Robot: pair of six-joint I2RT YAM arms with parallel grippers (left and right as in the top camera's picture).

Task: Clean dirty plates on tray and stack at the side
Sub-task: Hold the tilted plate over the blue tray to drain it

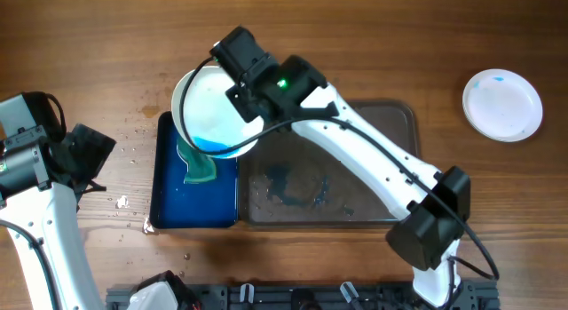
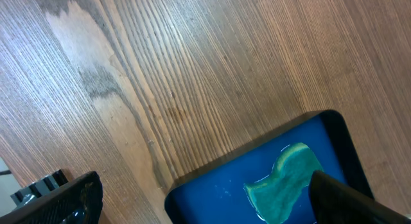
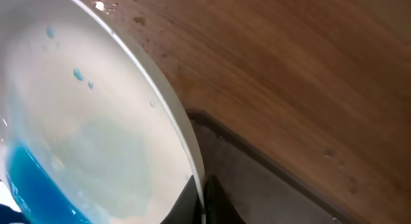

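Overhead first, Jo: where do the plates stand?

Jo: The dark tray carries none, only blue smears. The right claw is clenched on the rim of a tilted plate, held over the corner of the blue tray nearest the dark one. Blue liquid is pooled at the plate's low edge, just above the green sponge. A second plate lies well apart on the counter, far to the right and faintly blue near one edge. The left claw hangs off at the left, touching nothing.

Sam: Left wrist?

Jo: Its fingers are spread wide with nothing between them. Below are bare counter, a corner of the blue tray and the sponge lying in it.

Sam: Right wrist?

Jo: The plate rim is close up and wet, with blue collected low on its face. The dark tray's corner shows beneath.

Sam: So how far along?

Jo: Midway, I'd judge. The dark tray is emptied and this plate is mid-rinse. No stack is visible, and I can't find a third plate.
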